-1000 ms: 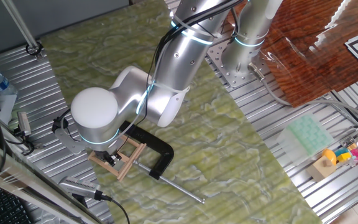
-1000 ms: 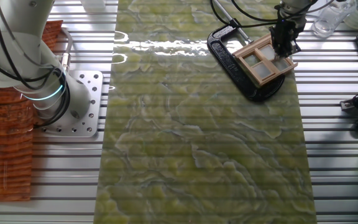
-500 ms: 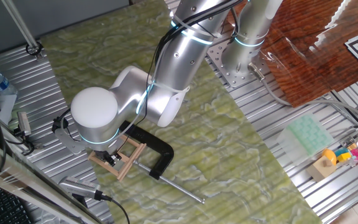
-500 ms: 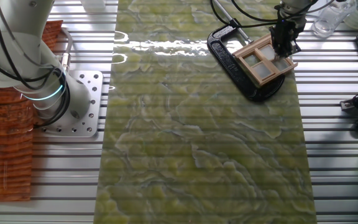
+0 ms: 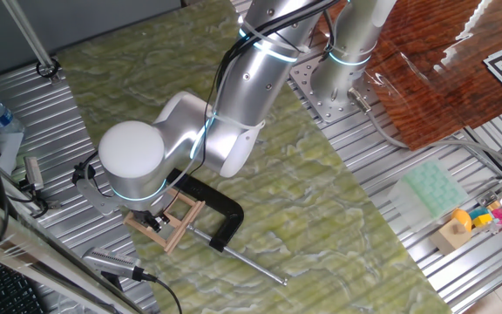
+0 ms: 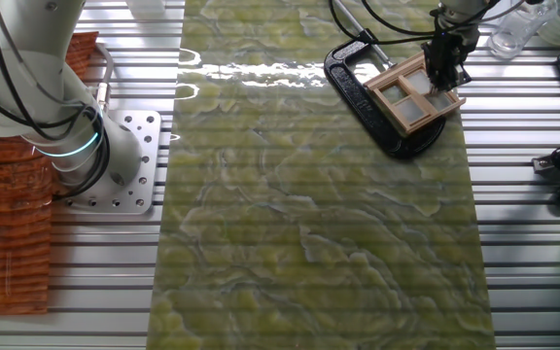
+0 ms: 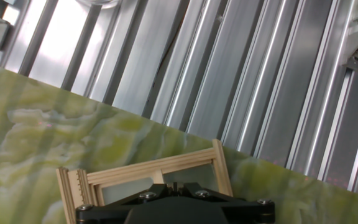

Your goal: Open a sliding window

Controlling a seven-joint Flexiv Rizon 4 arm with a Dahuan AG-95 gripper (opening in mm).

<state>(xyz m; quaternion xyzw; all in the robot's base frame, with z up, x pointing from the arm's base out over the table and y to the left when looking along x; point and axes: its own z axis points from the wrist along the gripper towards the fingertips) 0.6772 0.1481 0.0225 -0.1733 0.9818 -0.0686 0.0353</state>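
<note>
Sliding window (image 6: pixel 412 95) lies flat near the edge of the green marbled mat (image 6: pixel 309 214) on the surface (image 6: pixel 523 243), light-wood frame with greyish panes and a wooden cross. It sits against the black C-clamp (image 6: pixel 363 92), whose steel screw rod (image 5: pixel 249 262) runs out across the mat.

Arm (image 5: pixel 234 96) reaches from its base (image 6: pixel 115 165) across the mat, elbow folded, wrist pointing straight down over the window. Fingers (image 6: pixel 442 60) come down vertically onto the frame's far side, at the edge toward the ribbed metal; contact looks likely, but the wrist hides it in one fixed view.

Hand view: black gripper body (image 7: pixel 173 208) fills the bottom edge, directly over the window (image 7: pixel 148 177); top rail and two corner joints visible, fingertips themselves not. Cannot tell whether the fingers are spread or clenched, or whether they grip the frame.
</note>
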